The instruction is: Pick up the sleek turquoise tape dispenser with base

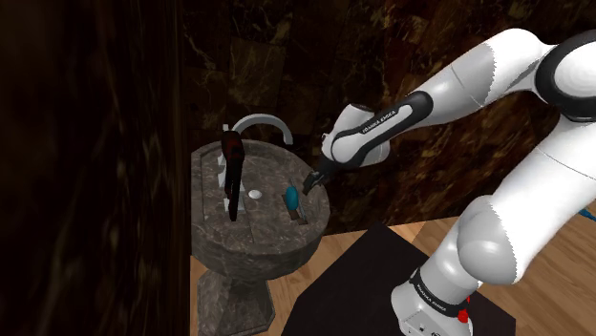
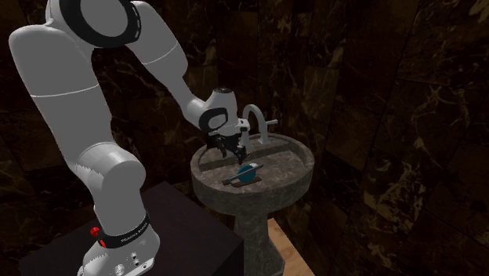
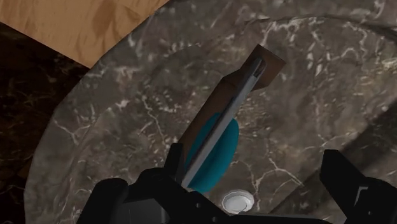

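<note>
The tape dispenser (image 1: 292, 199) has a turquoise wheel on a thin brown base and stands in the basin of a dark marble pedestal sink (image 1: 218, 250). In the second exterior view the dispenser (image 2: 247, 172) sits just below my gripper (image 2: 233, 150). My gripper (image 1: 313, 181) hovers close above it, open. In the wrist view the dispenser (image 3: 216, 156) rises between the spread fingers of the gripper (image 3: 254, 160), close against one finger (image 3: 174, 167) and well apart from the other. Nothing is clasped.
A curved grey faucet (image 1: 264, 122) arches over the back of the sink. A white drain sits in the basin. Dark marble walls close in behind and on the shoulder view's left. My black stand (image 1: 363, 286) sits on a wooden floor.
</note>
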